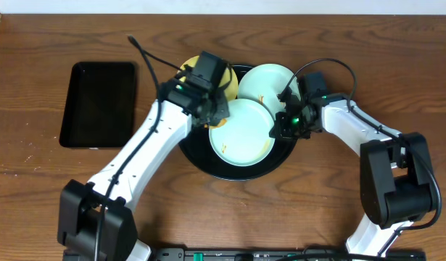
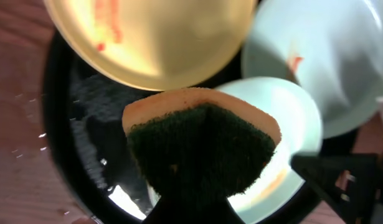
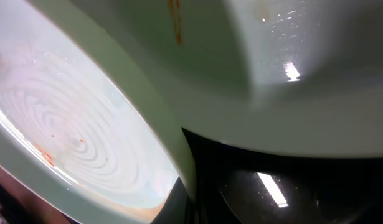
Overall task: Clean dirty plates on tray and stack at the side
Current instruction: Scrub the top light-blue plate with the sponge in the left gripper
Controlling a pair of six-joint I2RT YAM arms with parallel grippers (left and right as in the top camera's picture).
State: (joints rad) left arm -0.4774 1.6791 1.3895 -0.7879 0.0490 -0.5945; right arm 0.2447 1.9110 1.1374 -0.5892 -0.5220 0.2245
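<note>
On the round black tray lie the dirty plates. A pale yellow plate with red-orange smears sits at the back left, mostly hidden under my left arm in the overhead view. One mint plate lies at the back right, and a second mint plate lies in front of it. My left gripper is shut on a green and yellow sponge, which hovers over the front mint plate's left edge. My right gripper is shut on that plate's right rim.
A smaller rectangular black tray lies on the wooden table to the left. Both arms reach in over the round tray's sides. The right gripper's dark body shows at the lower right of the left wrist view.
</note>
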